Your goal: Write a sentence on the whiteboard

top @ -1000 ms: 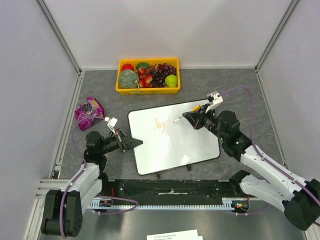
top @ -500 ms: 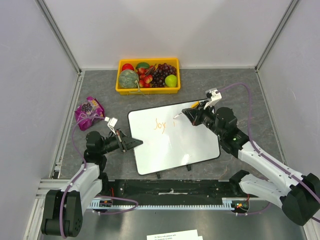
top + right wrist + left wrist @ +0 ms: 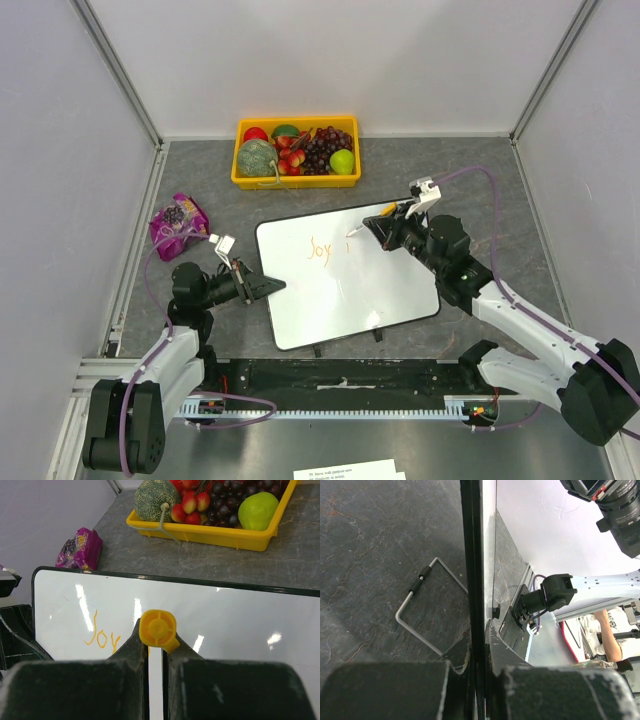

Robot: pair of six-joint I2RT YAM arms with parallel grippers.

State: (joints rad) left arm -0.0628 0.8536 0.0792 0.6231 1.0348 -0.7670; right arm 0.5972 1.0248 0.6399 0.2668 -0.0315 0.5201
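Note:
The whiteboard [image 3: 345, 285] stands propped at a slant on the table between both arms. Orange lettering "Joy" [image 3: 319, 249] stands on its upper left, with a short orange stroke just to its right; this is all of the sentence that shows. My right gripper [image 3: 385, 228] is shut on a marker [image 3: 158, 628] with a yellow end cap, whose tip hovers at the board right of "Joy" [image 3: 102, 637]. My left gripper [image 3: 272, 286] is shut on the whiteboard's left edge, and its jaws pinch the black frame [image 3: 471, 555].
A yellow tray [image 3: 296, 179] of fruit sits behind the board, also at the top of the right wrist view [image 3: 210, 534]. A purple snack bag [image 3: 178, 222] lies at the left. A wire stand [image 3: 420, 610] shows under the board's edge. Enclosure walls surround the table.
The right gripper has shifted slightly up the board with the marker, leaving a short orange stroke right of "Joy". The left gripper and the board have not moved.

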